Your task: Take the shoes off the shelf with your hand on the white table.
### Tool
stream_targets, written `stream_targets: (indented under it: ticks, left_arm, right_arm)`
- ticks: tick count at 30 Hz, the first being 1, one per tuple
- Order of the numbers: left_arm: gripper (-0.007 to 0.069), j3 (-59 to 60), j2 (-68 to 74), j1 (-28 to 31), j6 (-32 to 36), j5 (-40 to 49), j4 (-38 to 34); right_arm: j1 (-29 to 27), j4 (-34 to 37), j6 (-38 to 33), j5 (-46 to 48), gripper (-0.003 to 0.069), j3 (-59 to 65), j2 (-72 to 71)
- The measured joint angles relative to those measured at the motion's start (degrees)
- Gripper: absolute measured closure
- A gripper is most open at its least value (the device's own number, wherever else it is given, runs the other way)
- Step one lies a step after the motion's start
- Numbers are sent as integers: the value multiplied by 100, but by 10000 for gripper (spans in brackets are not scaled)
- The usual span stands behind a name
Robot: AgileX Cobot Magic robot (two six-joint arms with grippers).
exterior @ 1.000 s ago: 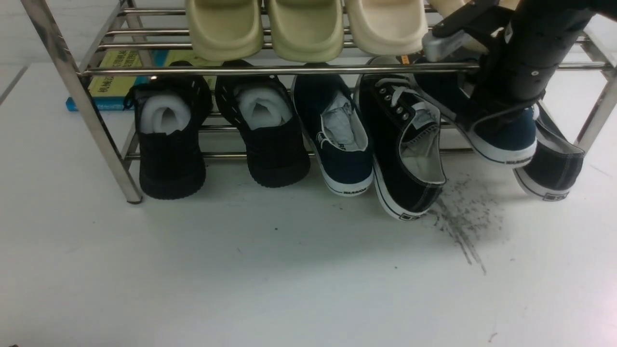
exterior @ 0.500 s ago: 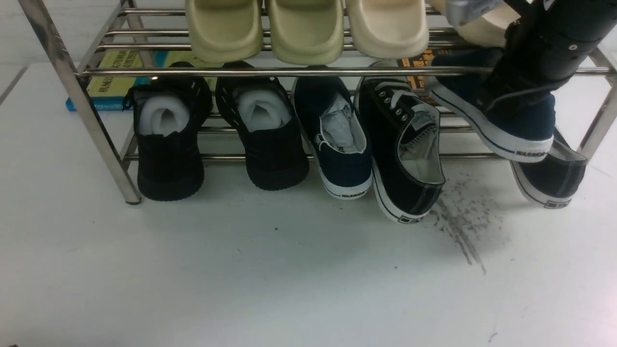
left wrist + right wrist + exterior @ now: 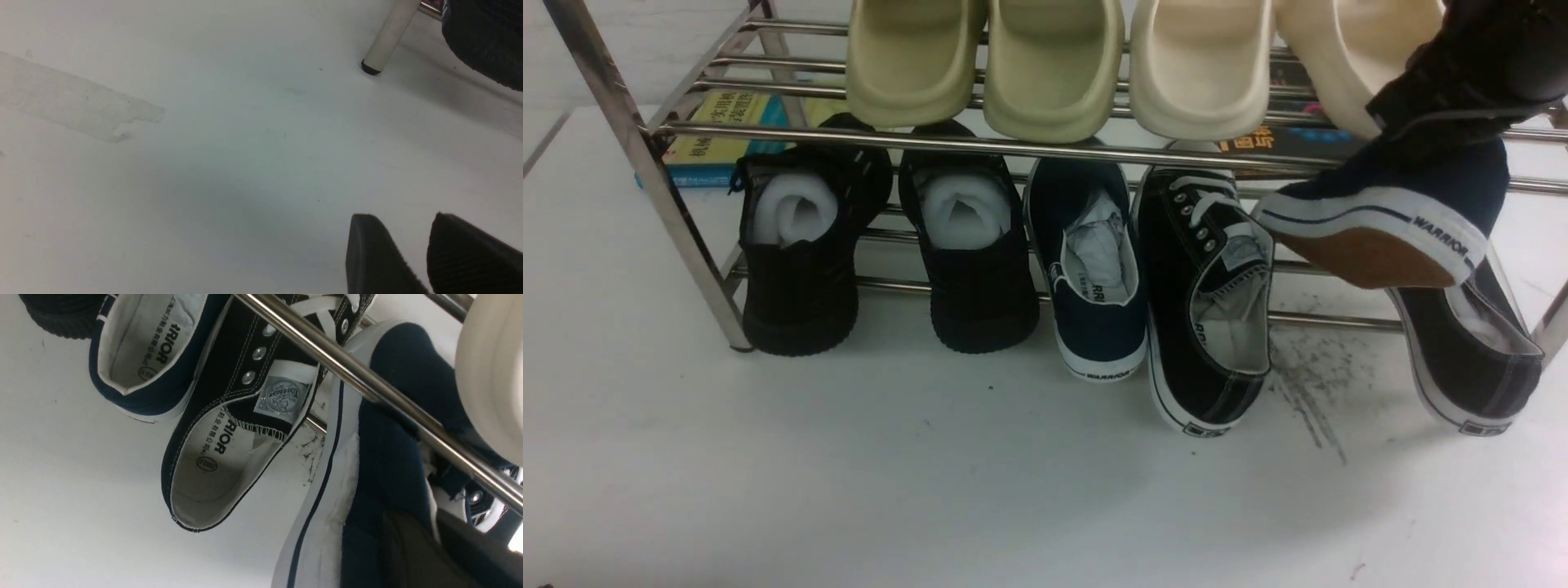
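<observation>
In the front view the right arm (image 3: pixel 1482 69) reaches in at the upper right of the shelf (image 3: pixel 645 171) and holds one navy shoe (image 3: pixel 1388 216) clear of the lower tier. The shoe's heel faces the camera, its tan sole shows, and its toe points in under the upper tier's front rod. The other navy shoe (image 3: pixel 1094 318) sits on the lower tier between a black knit shoe (image 3: pixel 976 269) and a black lace-up sneaker (image 3: pixel 1205 327), its heel out past the front rod over the white worktop (image 3: pixel 931 490)

In the left wrist view the left fingers (image 3: pixel 376 257) stand apart with nothing between them, above bare worktop and well apart from a shelf leg (image 3: pixel 388 36)

In the right wrist view the right fingers (image 3: pixel 408 555) are clamped on the raised navy shoe's heel collar, one of them inside the shoe. A shelf rod (image 3: pixel 347 371) crosses in front of the shoe's upper
</observation>
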Motion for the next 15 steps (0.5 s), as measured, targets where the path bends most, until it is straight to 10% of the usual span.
stream_targets:
  ticks: [15]
  left_arm:
    - [385,0,0,0,0,0,0]
  right_arm:
    - [44,-648,0,-287,621,672,193]
